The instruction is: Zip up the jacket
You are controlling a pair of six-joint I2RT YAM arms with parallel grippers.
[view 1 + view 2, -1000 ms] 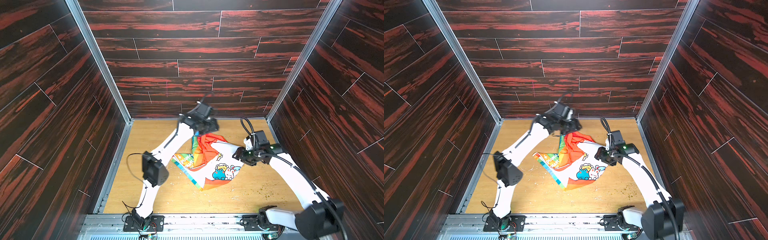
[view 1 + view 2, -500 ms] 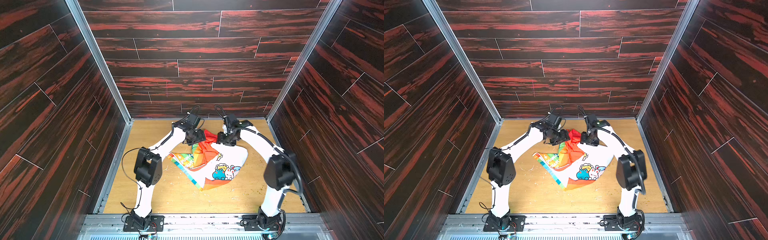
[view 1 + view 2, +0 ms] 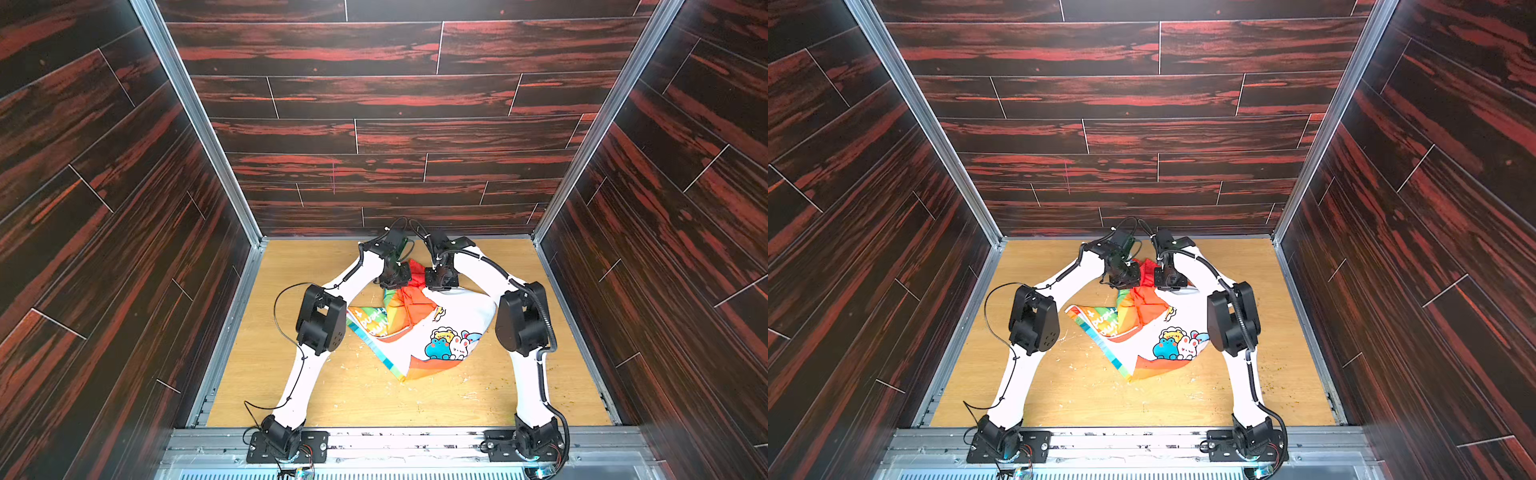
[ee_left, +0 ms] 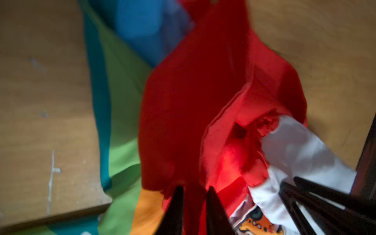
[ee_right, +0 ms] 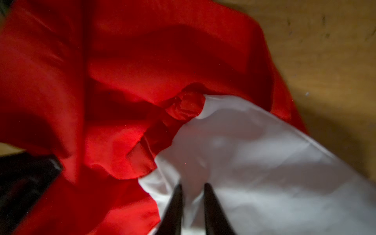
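The jacket [image 3: 432, 328] [image 3: 1154, 328] lies crumpled on the wooden floor, its cartoon animal print facing up and its rainbow hem toward the left arm. The orange hood [image 4: 183, 101] [image 5: 142, 61] is bunched at the far end. In both top views my left gripper [image 3: 397, 280] [image 3: 1127, 282] and right gripper [image 3: 440, 282] [image 3: 1169, 282] sit side by side over that far end. The left gripper [image 4: 194, 188] is shut on a fold of orange hood cloth. A fold of white body cloth [image 5: 264, 162] is pinched in the shut right gripper [image 5: 192, 185]. No zipper shows.
Dark wood-patterned walls [image 3: 374, 137] close in the light wooden floor [image 3: 353, 395] on three sides. The black elbow joints of both arms [image 3: 320, 320] [image 3: 521, 320] stand beside the jacket. Small crumbs are scattered on the floor near the front.
The right arm swung from the jacket's right side to its far end, beside the left gripper. Both grippers went from open to shut on the cloth.
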